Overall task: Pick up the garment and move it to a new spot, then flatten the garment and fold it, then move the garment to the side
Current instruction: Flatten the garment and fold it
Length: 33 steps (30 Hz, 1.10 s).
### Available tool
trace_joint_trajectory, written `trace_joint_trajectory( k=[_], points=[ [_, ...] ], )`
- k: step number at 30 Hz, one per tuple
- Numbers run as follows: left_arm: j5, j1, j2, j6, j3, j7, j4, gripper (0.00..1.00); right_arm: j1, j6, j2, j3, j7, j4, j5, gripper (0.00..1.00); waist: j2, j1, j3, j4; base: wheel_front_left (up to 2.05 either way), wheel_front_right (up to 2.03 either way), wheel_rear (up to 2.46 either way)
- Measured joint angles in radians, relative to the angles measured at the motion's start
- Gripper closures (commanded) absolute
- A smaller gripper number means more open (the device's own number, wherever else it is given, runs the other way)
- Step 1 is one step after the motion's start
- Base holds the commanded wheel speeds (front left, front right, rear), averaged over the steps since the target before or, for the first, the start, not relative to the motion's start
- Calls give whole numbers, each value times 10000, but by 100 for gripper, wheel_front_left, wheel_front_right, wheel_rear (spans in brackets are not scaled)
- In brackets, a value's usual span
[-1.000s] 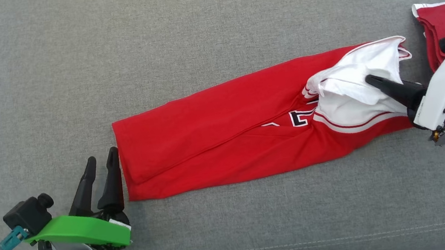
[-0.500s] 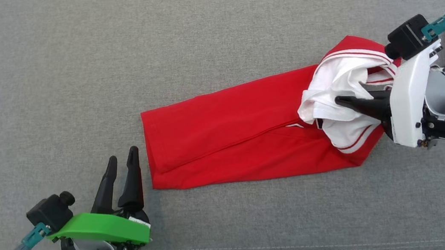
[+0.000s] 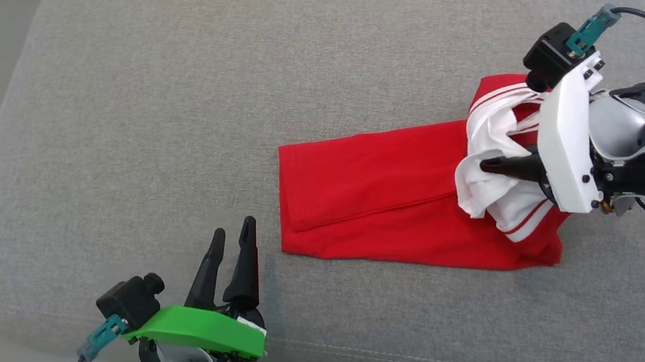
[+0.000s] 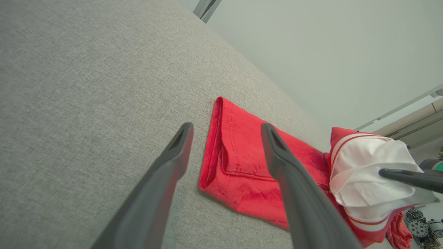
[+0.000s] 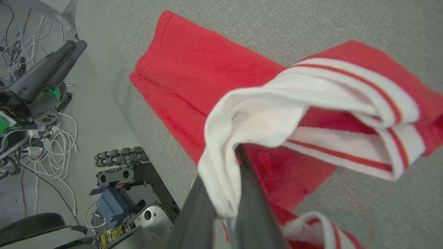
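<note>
While my right gripper [image 3: 484,165] pinches the white-striped end of the red garment [image 3: 375,199] lying near the grey cushion's [image 3: 162,102] front edge, and my left gripper [image 3: 233,235] stands wide and empty, I think I must carry this end low and straight.

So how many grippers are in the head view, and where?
2. The left gripper is open beside the left end of the red garment; the right gripper is shut on its white part.
</note>
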Motion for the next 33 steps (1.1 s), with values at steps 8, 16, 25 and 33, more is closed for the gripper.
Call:
trace_joint_trajectory(
  k=[8, 16, 25, 33],
  points=[
    [13, -44, -23, 0, -182, 0, -61, 0, -185, -456, 1083, 291, 268, 82, 180, 100, 0, 0, -257, 941, 0, 0, 0],
    [86, -61, -69, 0, -221, 0, -307, 0, -189, -696, 1622, 677, 368, 464, 128, 100, 0, 0, -360, 1672, 0, 0, 0],
    [86, -49, -144, 0, -105, 0, -456, 0, -449, -784, 1954, 782, 272, 1145, -184, 100, 0, 0, -290, 1876, 0, 0, 0],
    [86, -18, -161, 0, -6, 0, -568, 0, -648, -784, 2148, 840, 123, 1626, -403, 100, 0, 0, -248, 1907, 0, 0, 0]
  ],
)
